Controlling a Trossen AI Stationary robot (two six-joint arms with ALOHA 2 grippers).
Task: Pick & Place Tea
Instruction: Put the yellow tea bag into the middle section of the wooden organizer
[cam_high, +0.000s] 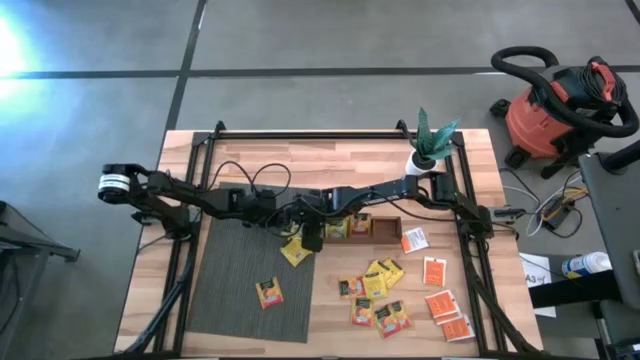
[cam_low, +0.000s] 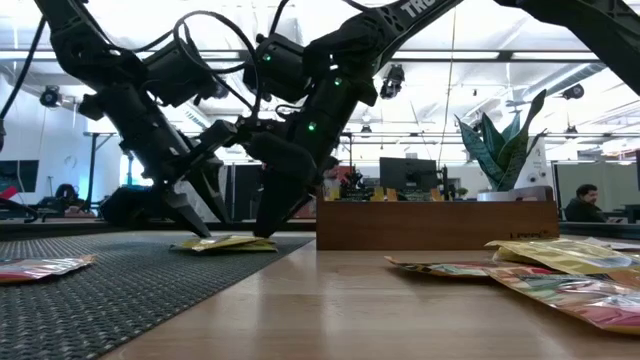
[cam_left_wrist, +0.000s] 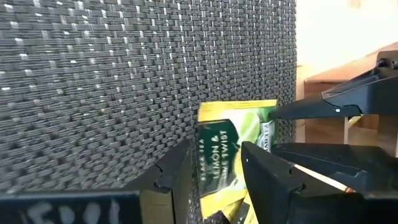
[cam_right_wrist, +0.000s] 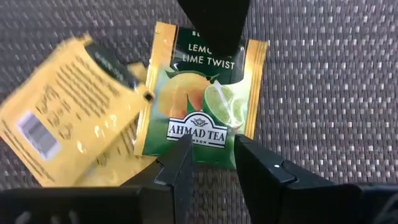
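A: Tea in play?
B: Green-and-yellow sachet (cam_right_wrist: 202, 99), flat on the mat (cam_high: 230, 280) near its right edge. Overlaps a second sachet (cam_right_wrist: 68, 118), yellow, printed back up.
A: Left tool (cam_left_wrist: 214, 165)?
B: Down at the sachet, fingers (cam_left_wrist: 174, 171) parted, nothing gripped. Straddles the packet's lettered end, one dark tip touching it in the right wrist view.
A: Right tool (cam_right_wrist: 211, 152)?
B: Also parted, partly closed. Sits at the opposite edge, by the brand name, tips just over the packet. Stands just right of the left tool above the mat in the low view.
A: Rest of the tea?
B: One orange sachet (cam_high: 268, 292) alone on the mat, nearer the front. Yellow pile (cam_high: 375, 290) on the bare counter (cam_high: 340, 165), right of the mat. Orange-and-white ones (cam_high: 445, 305) farther right still, well apart from both tools.
A: Tray (cam_high: 385, 228)?
B: Brown, just right of the two tools, beside the mat's far corner. Holds a few packets, colours hard to tell. Stands behind the pile in the low view.
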